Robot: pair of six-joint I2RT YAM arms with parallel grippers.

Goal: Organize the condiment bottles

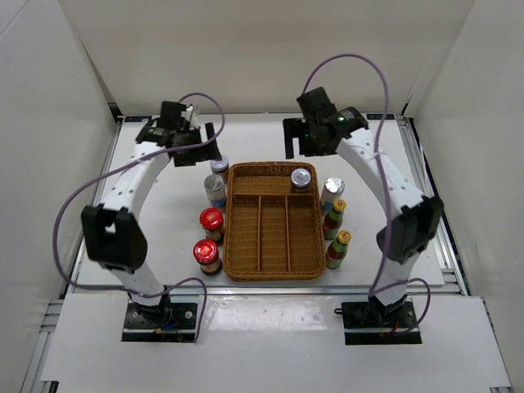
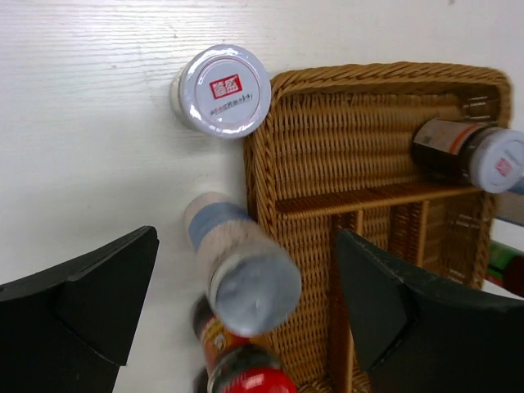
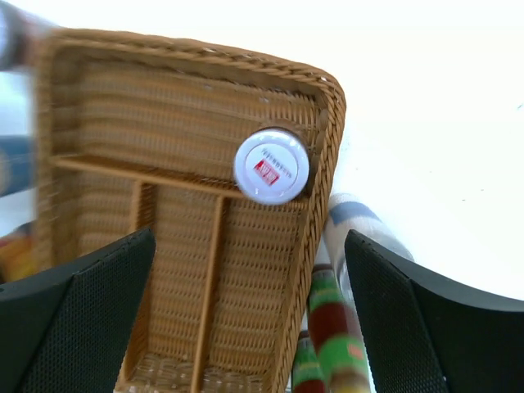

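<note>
Two red-lidded jars, two yellow-capped, four silver-lidded

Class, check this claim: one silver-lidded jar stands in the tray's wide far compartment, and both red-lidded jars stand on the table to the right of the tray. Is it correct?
Wrong side. Both red-lidded jars stand on the table to the left of the tray, as the top external view shows. The silver-lidded jar does stand in the wide far compartment.

2 white-and-black robot arms: the left arm and right arm each have smooth white links, bulky black joint housings and a flat black base plate. A thin lilac cable loops along each. The jaws are matte black wedges, the right pair mesh-textured.
</note>
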